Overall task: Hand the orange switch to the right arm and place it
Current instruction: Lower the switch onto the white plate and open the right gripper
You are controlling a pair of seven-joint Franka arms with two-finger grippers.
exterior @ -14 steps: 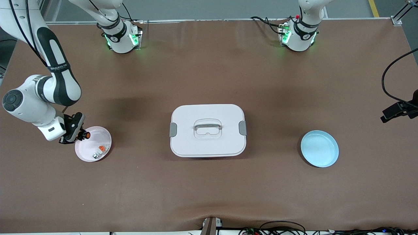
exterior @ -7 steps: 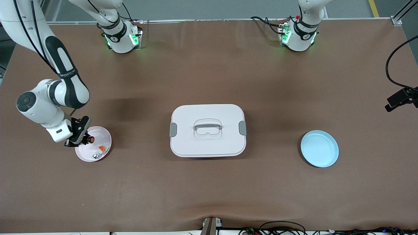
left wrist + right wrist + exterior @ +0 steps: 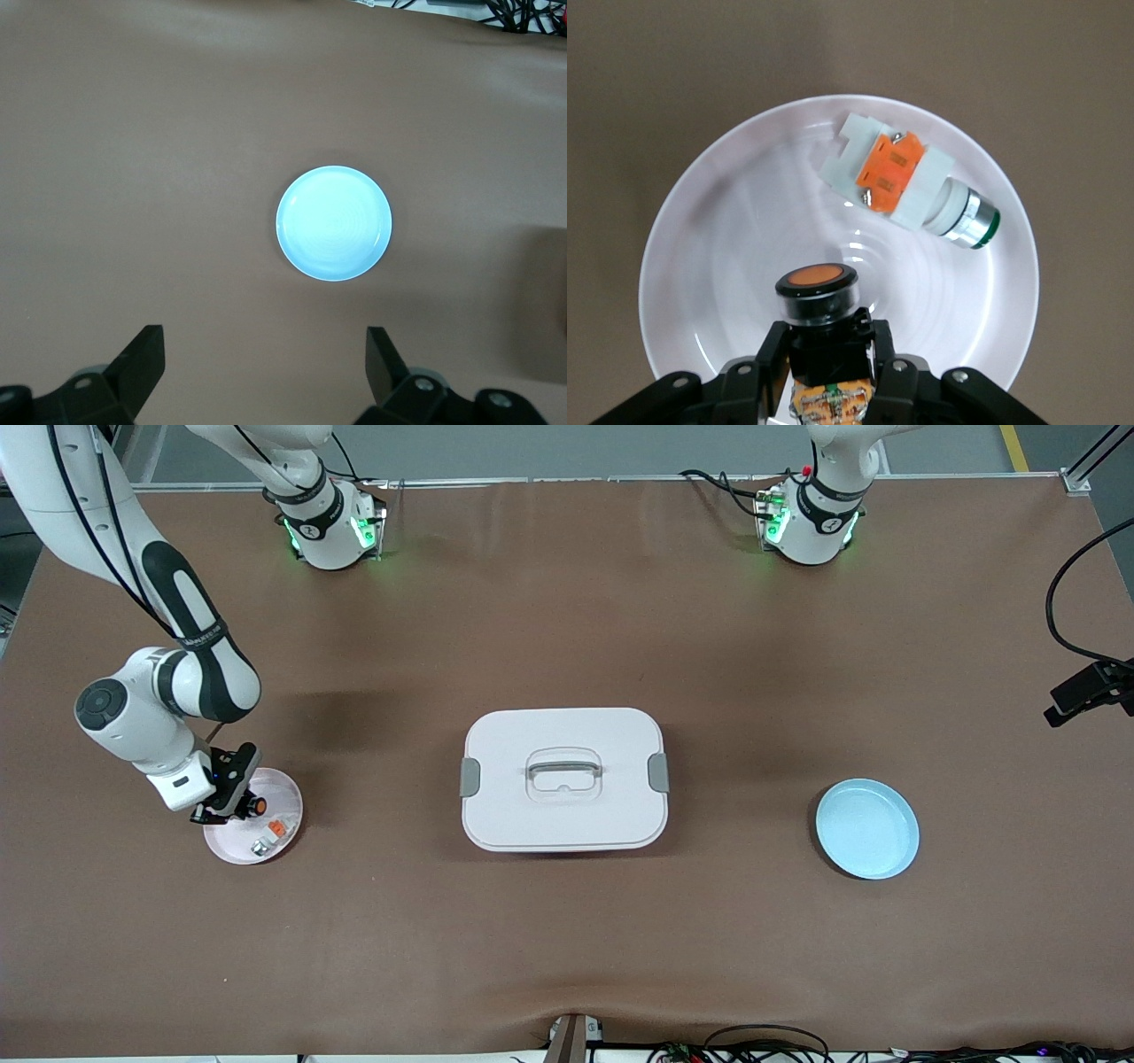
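The orange switch is a small black cylinder with a round orange face and an orange-and-black body. My right gripper is shut on its black body, holding it just above the pale pink plate. In the front view the switch and right gripper hang over the plate at the right arm's end of the table. My left gripper is open and empty, high over the table by the blue plate. It shows at the picture's edge in the front view.
A white-grey block with an orange tab and a silver, green-tipped end lies in the pink plate. A white lidded box with a handle sits mid-table. The blue plate lies at the left arm's end.
My right arm has lowered the switch toward the plate. My left gripper has drawn back a little toward the table's edge.
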